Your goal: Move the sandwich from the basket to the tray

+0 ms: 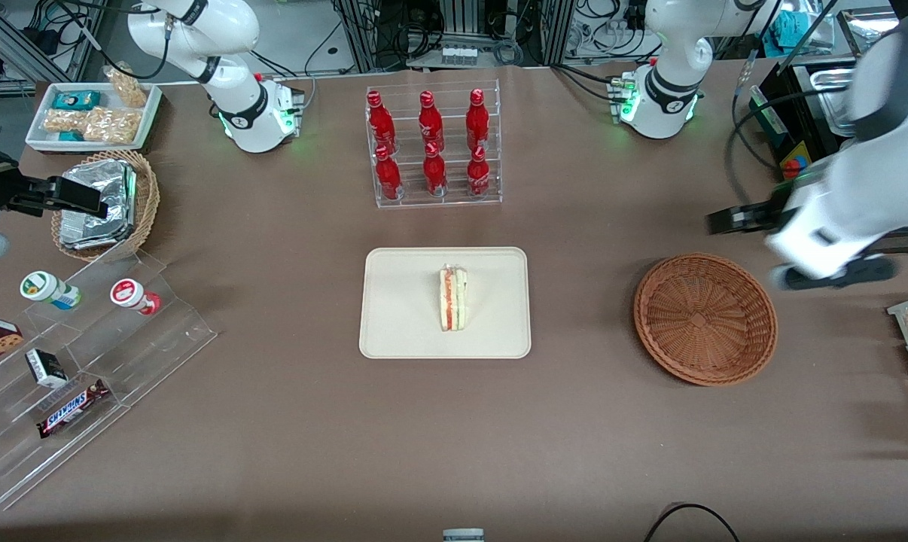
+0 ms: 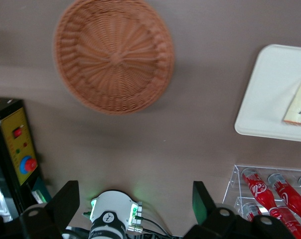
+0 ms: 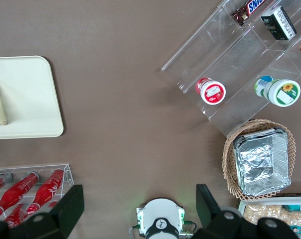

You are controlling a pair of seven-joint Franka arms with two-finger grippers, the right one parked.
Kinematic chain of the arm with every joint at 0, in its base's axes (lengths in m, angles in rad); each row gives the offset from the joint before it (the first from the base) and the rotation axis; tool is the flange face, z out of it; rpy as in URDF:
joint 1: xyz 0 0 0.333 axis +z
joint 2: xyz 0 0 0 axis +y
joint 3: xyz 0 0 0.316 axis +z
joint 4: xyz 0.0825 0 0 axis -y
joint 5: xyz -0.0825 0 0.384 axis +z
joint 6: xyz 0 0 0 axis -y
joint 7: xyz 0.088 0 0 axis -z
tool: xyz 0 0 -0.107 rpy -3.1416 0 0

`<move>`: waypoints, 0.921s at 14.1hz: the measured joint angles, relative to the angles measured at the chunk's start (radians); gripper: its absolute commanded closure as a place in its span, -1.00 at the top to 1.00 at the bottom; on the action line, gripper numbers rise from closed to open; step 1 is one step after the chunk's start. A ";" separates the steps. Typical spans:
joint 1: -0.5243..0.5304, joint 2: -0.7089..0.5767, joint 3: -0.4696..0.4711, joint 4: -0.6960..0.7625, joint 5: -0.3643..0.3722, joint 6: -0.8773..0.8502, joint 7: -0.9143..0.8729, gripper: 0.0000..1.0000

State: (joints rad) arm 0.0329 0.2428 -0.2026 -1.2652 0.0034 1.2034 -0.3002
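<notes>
The sandwich (image 1: 452, 299), a pale bread wedge with a red-orange stripe, lies on the cream-beige tray (image 1: 401, 301) in the middle of the table. The reddish-brown wicker basket (image 1: 705, 318) sits beside the tray toward the working arm's end and holds nothing. My left gripper (image 1: 785, 248) hangs high above the table, beside the basket and a little farther from the front camera. In the left wrist view the gripper (image 2: 133, 201) is open wide and empty, with the basket (image 2: 113, 55), the tray (image 2: 270, 89) and the sandwich (image 2: 300, 102) below.
A clear rack of red bottles (image 1: 433, 147) stands farther from the front camera than the tray. A tan basket with foil packets (image 1: 100, 203), a white snack tray (image 1: 92, 113) and a clear stepped shelf (image 1: 85, 354) lie toward the parked arm's end. A control box (image 2: 16, 144) stands near the working arm's base.
</notes>
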 measured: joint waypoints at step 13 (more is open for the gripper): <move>0.091 -0.207 -0.004 -0.273 0.060 0.133 0.070 1.00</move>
State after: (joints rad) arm 0.1234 0.0358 -0.2063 -1.5380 0.0635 1.3361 -0.2301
